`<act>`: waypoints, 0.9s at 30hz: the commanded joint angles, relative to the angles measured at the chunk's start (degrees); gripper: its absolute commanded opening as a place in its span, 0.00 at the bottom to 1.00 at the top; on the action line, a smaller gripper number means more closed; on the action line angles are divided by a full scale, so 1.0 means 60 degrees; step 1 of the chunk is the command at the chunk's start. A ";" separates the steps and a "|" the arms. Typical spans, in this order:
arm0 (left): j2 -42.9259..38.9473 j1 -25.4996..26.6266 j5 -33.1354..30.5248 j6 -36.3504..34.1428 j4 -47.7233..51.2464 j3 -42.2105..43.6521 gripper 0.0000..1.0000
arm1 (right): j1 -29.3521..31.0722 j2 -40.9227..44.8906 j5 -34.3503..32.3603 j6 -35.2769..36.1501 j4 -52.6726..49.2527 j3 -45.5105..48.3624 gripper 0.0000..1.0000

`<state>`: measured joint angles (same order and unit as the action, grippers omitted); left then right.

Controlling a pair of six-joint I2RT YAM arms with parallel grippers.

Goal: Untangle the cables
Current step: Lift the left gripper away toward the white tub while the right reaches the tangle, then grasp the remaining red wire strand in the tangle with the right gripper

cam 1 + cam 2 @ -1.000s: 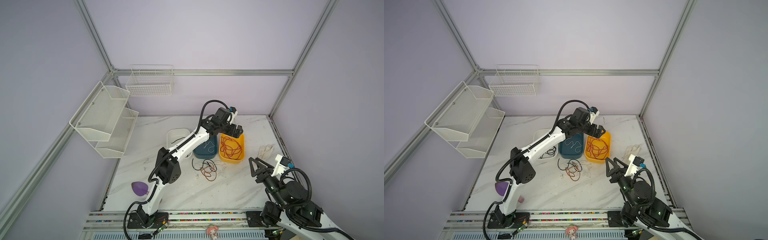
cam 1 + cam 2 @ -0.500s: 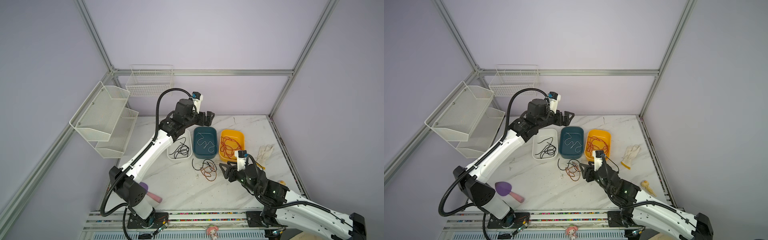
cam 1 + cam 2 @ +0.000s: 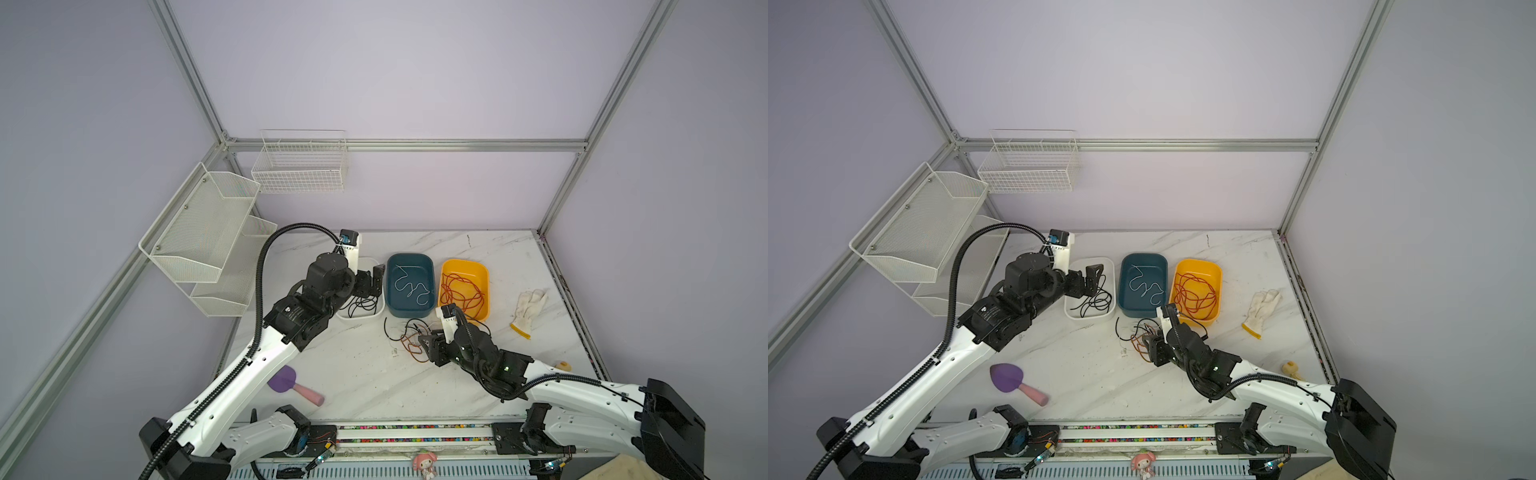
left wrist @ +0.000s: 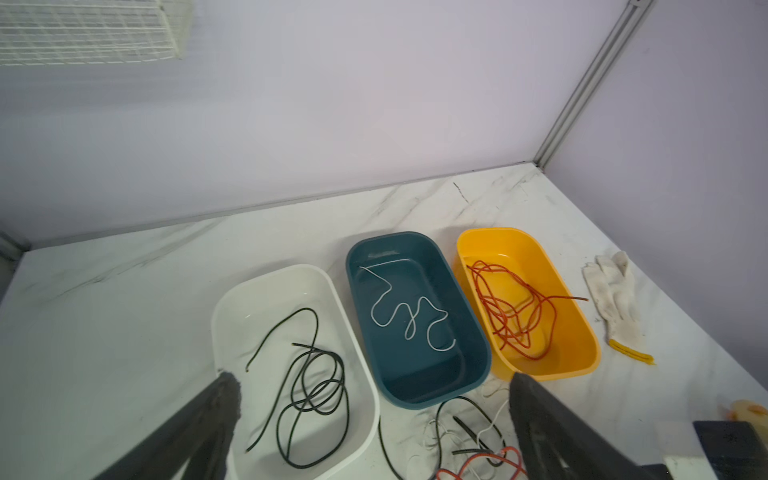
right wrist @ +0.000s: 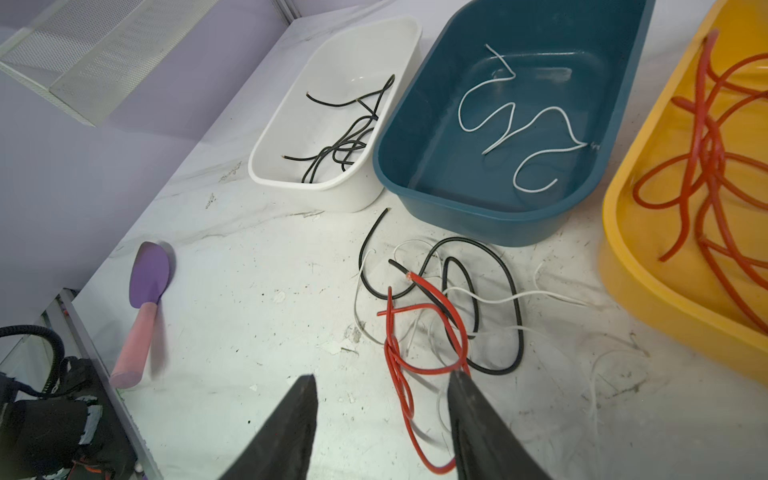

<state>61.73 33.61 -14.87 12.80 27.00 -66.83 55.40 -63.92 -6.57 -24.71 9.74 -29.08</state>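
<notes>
Under the left claw (image 4: 374, 382), spread wide, sit the bench (image 4: 124, 311) and the white bin (image 4: 266, 324). Before the right claw (image 5: 382, 374) lie the tangled cables (image 5: 440, 299), one red strand (image 5: 390, 324) below its parted jaws. Sorting looks midway; the next move likely means going down and closing squarely on that strand.

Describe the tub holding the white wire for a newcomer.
On the white marble table, three plastic tubs stand in a row. It is the middle, dark teal tub; its neighbours are a white tub and a yellow tub.
</notes>
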 commanded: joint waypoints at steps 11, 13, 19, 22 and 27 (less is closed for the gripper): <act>-0.1016 -0.0027 -0.2243 -0.1355 -0.0820 0.1228 1.00 | -0.0018 -0.1799 -0.0672 0.0418 0.0918 -0.0658 0.37; -0.1031 -0.0027 -0.2202 -0.1371 -0.0806 0.1237 1.00 | -0.0026 -0.1871 -0.0897 0.0433 0.0941 -0.0704 0.35; -0.1035 -0.0028 -0.1999 -0.1375 -0.0766 0.1222 1.00 | -0.0364 -0.2026 -0.0904 0.0334 0.1257 -0.0618 0.29; -0.0988 -0.0021 -0.1859 -0.1375 -0.0721 0.1216 1.00 | -0.0511 -0.2144 -0.0667 0.0316 0.1436 -0.0602 0.29; -0.0943 -0.0020 -0.1817 -0.1377 -0.0663 0.1179 1.00 | -0.0597 -0.2413 -0.0399 0.0339 0.1526 -0.0716 0.25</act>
<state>56.40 33.61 -26.28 6.09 24.86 -61.17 52.10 -77.82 -9.93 -22.70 17.17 -32.03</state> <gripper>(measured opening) 0.999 0.259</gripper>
